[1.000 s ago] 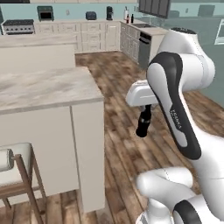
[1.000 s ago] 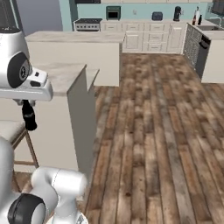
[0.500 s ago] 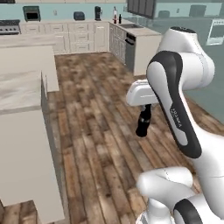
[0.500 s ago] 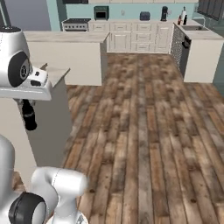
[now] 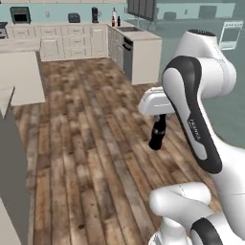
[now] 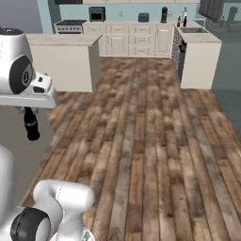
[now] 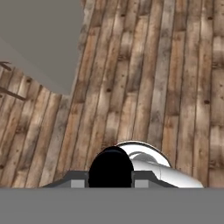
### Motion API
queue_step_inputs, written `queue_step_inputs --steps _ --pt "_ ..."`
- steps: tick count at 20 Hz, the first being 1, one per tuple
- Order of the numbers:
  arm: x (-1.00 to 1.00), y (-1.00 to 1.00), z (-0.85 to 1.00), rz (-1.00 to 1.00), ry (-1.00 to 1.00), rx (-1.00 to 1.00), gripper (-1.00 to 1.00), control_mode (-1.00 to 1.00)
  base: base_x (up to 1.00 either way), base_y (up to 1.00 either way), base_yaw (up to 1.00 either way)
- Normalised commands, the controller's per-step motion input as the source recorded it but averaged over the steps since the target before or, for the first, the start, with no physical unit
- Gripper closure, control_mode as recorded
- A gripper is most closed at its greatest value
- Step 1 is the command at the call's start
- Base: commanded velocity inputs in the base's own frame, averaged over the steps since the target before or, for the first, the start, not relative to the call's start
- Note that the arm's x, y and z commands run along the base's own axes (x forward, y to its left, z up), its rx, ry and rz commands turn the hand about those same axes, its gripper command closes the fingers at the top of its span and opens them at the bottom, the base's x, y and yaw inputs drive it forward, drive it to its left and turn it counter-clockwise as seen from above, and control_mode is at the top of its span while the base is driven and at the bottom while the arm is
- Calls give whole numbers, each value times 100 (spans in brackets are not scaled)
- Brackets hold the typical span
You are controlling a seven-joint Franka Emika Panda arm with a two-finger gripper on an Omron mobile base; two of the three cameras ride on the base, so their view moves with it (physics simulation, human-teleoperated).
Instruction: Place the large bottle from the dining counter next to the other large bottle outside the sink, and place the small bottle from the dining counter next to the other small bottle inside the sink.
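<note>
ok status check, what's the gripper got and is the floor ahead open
Gripper shut on the small bottle, hanging upright over wood floor. Sink counter far ahead. Nothing on the floor between.

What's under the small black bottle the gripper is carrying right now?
Under the small black thin-necked bottle, hanging from the shut gripper, is bare brown wood-plank floor. In the hand view the bottle hides the floor directly beneath.

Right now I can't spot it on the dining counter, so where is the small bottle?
The small bottle hangs upright from the gripper, held by its neck above the wooden floor, right of centre in the left base view.
</note>
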Motion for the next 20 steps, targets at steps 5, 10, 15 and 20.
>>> queue_step_inputs --steps 5,10,15,20 --pt "0 0 0 0 0 0 100 100 68 -55 0" --pt "0 0 0 0 0 0 100 100 94 -28 0" --pt "0 0 0 0 0 0 100 100 100 -4 0" --pt "0 0 0 0 0 0 100 100 100 0 0"
